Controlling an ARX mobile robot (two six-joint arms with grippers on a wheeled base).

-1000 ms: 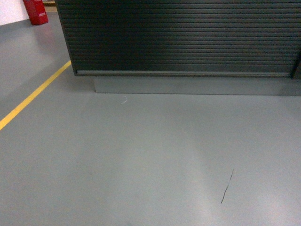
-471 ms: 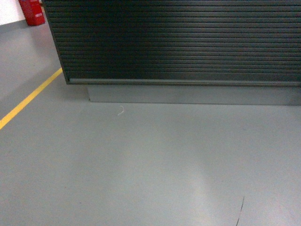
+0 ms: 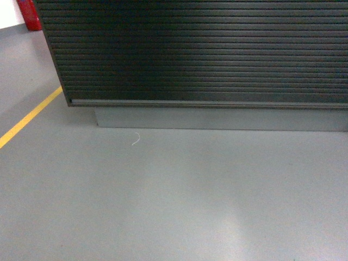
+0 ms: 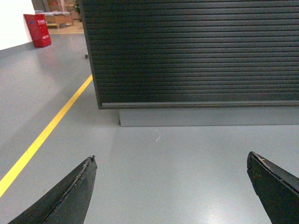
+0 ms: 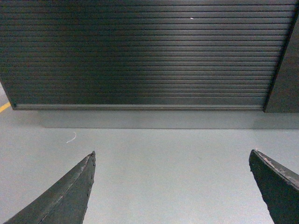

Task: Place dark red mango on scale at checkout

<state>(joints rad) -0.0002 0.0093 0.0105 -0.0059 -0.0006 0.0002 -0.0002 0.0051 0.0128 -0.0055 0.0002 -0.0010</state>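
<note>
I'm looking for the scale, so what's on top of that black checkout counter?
Cannot tell: only the checkout ribbed black front and its grey plinth show. Its top lies above every view, so no scale or mango is visible.

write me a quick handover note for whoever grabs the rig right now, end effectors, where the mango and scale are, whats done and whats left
Left end effector: open, empty, fingers spread wide above bare floor.
Right end effector: open, empty, same pose.
Checkout: right ahead; only its ribbed black front and grey plinth show, its top is out of frame.
Dark red mango and scale: not visible in any view.
Done: nothing is held, nothing placed that these views show.
Left: find the mango, pick it up, then set it on the scale at the checkout.
Floor notes: yellow line to the left, small white scrap near the plinth.
</note>
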